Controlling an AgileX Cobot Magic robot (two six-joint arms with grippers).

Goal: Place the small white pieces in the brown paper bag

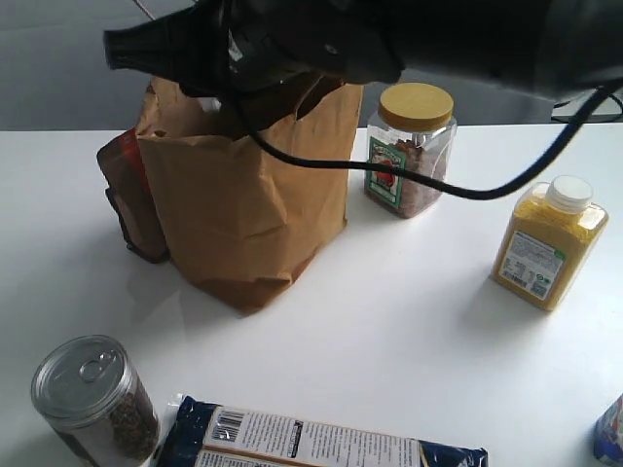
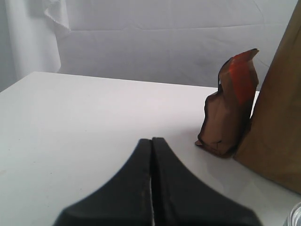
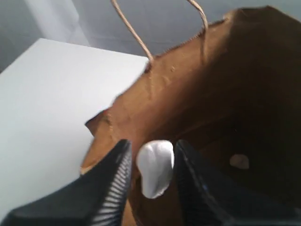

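- Letting a white piece (image 3: 155, 170) go from between the ribbed fingers (image 3: 115, 181) of the right end effector (image 3: 153, 148), right over the gaping mouth of the bag (image 1: 243, 199).
- Can spot a second piece (image 3: 240, 161) down inside the bag, pale against the dark inner wall.
- Two thin string handles (image 3: 134, 35) sticking up off the bag's rim.
- Reaching in from the right over the bag top: the dark, blurry right arm (image 1: 467, 39), with a black cable (image 1: 458, 193) drooping in front of the jar (image 1: 409, 156).
- As for the left end effector (image 2: 151, 143): fingers pressed together, nothing between them, well above the bare white surface (image 2: 70, 122), pouch and bag ahead of it.
- Leaning against the bag's left side: a dark red-and-brown pouch (image 1: 131, 209), touching it.
- Just right of the bag, that yellow-lidded jar; further right and nearer, well apart, a yellow bottle (image 1: 548, 243) with a white cap.
- Along the near edge: a pull-tab can (image 1: 92, 399) on the left, and just beside it a flat blue-and-white packet (image 1: 311, 443).
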